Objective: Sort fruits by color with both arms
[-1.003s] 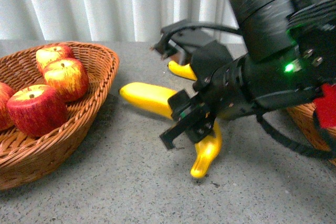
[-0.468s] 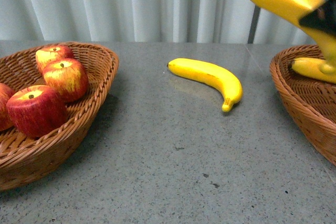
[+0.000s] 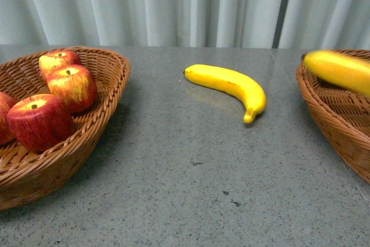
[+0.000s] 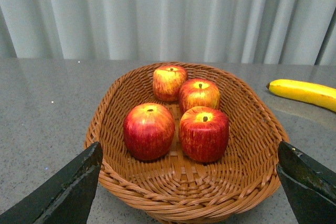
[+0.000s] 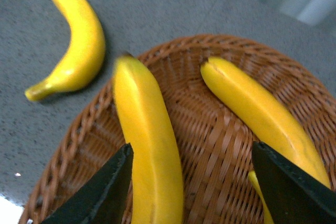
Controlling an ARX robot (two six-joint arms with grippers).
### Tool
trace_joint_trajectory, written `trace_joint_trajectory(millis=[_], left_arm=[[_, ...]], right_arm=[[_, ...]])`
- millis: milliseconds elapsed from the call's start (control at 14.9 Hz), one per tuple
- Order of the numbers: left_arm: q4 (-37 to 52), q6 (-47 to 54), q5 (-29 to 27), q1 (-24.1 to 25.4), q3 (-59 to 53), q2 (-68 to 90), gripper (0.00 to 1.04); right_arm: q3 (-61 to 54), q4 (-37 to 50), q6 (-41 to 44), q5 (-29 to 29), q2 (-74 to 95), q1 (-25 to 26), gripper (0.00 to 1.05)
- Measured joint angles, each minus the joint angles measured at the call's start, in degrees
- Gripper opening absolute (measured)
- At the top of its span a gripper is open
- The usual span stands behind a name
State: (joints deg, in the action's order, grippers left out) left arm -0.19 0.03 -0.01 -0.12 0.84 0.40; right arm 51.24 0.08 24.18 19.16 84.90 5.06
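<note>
**Right end effector (image 5: pixel 191 148) spread wide above the banana basket (image 5: pixel 210 124)**

Its two black fingers (image 5: pixel 100 192) stand far apart and grip nothing. Between them, close beside one finger, a near banana (image 5: pixel 149 150) is seen lengthwise with its tip reaching the woven rim. It looks blurred in both views, so it is not resting on the weave but falling through the air. A far banana (image 5: pixel 257 108) lies inside the same basket, along the opposite wall.

In the front view this basket (image 3: pixel 329 120) is cut by the right edge of the picture, and the near banana (image 3: pixel 341 70) shows over its rim.

The left end effector (image 4: pixel 189 148) is also wide, holding nothing, with its fingers (image 4: pixel 68 192) on either side of the near rim of the apple basket (image 4: pixel 184 203). Four apples (image 4: pixel 203 132) sit together inside, well within the rim.

A broad stretch of grey tabletop (image 3: pixel 191 172) separates the two baskets. The loose banana (image 3: pixel 231 84) lies in the far part of it, nearer the curtain (image 3: pixel 144 4), apart from both baskets, with bare surface all around it.
</note>
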Motion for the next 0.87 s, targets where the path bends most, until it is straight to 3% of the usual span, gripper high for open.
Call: trace_joint_trajectory(millis=[201, 468, 602, 870], left_arm=[[0.0, 0.0, 0.0, 0.0, 0.0, 0.0, 0.98], [0.0, 0.0, 0.0, 0.0, 0.0, 0.0, 0.98], [0.0, 0.0, 0.0, 0.0, 0.0, 0.0, 0.98], [-0.02, 0.0, 0.02, 0.0, 0.0, 0.0, 0.98]], right_arm=[[6.16, -0.87, 0.28, 0.11, 0.0, -7.06, 0.99], [19.23, 2.6, -3.48, -1.09, 12.61, -21.2, 0.98], [26.43, -0.39, -3.58, -1.33, 21.7, -26.67, 0.98], [42.25, -7.93, -1.79, -4.15, 36.87, -28.61, 0.98]])
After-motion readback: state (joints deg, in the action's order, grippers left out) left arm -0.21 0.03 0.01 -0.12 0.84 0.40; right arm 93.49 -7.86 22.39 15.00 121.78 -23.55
